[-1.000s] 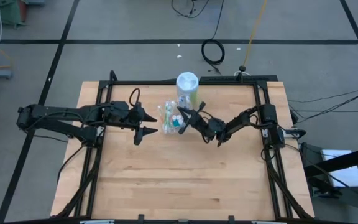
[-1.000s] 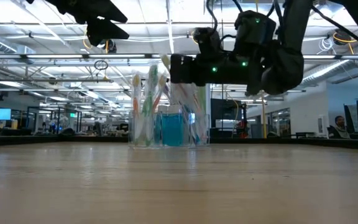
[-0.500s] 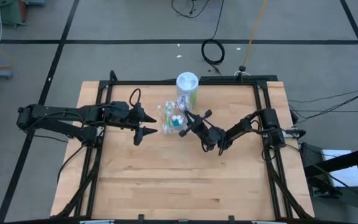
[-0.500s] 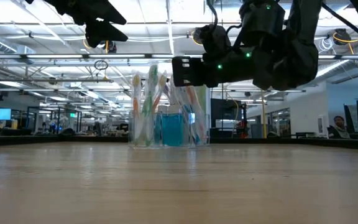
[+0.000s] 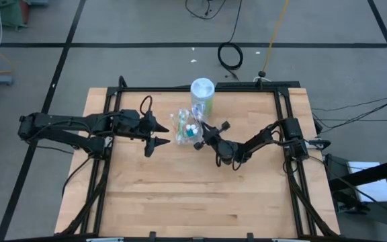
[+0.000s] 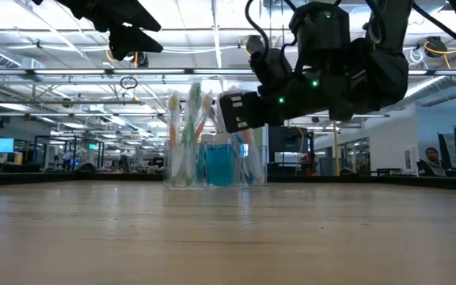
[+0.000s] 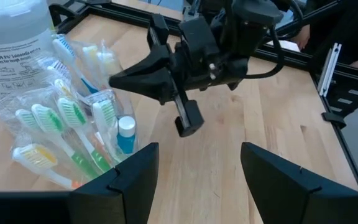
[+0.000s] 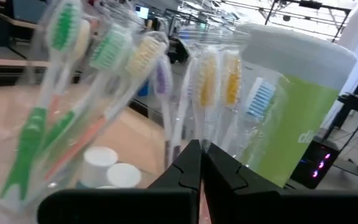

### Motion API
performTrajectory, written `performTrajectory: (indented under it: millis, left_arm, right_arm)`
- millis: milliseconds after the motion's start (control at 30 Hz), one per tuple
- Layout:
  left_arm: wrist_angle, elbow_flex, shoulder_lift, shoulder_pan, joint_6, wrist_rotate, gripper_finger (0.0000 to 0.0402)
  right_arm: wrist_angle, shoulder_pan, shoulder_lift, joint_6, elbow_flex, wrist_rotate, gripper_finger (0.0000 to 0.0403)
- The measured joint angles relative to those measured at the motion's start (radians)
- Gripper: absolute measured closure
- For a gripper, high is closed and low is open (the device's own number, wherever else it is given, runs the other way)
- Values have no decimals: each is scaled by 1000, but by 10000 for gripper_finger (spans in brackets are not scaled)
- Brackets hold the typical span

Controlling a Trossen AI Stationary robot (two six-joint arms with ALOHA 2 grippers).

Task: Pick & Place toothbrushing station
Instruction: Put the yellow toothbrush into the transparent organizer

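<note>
The toothbrushing station (image 5: 187, 128) is a small clear cup (image 6: 212, 162) standing on the table near its far edge. It holds wrapped pastel toothbrushes (image 8: 104, 68) and blue tubes with white caps (image 7: 125, 134). My right gripper (image 5: 198, 137) is shut, just right of the station, its fingers (image 8: 188, 165) pointing nearly level toward the brushes. It also shows in the low view (image 6: 229, 120). My left gripper (image 5: 157, 137) is open and empty, raised to the left of the station, and shows in its own wrist view (image 7: 197, 180). My right gripper's shut fingertips (image 8: 194, 149) stand right at the wrapped toothbrushes on the station's right side. I cannot tell whether they touch the wrappers.
A tall canister with a white lid and green label (image 5: 202, 93) stands right behind the station at the far edge. Black frame rails (image 5: 284, 154) run along the table's left and right sides. Bare wood (image 5: 193, 195) lies toward the near edge.
My right gripper has come a little toward the table's near edge and turned a little, its fingers pointing nearly level toward the station. The station and my left gripper have kept still.
</note>
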Motion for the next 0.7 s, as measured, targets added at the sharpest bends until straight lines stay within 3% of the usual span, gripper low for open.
performTrajectory:
  millis: [167,300,433,700]
  left_arm:
    - [0,0,0,0,0,0,167]
    - [0,0,0,0,0,0,167]
    - [0,0,0,0,0,0,167]
    - [0,0,0,0,0,-1,167]
  right_arm:
    - [7,1,0,-76,0,5,402]
    - [32,11,1,-141,0,96,389]
    - [29,31,2,-217,-1,194,360]
    - [47,60,2,-231,-1,183,281]
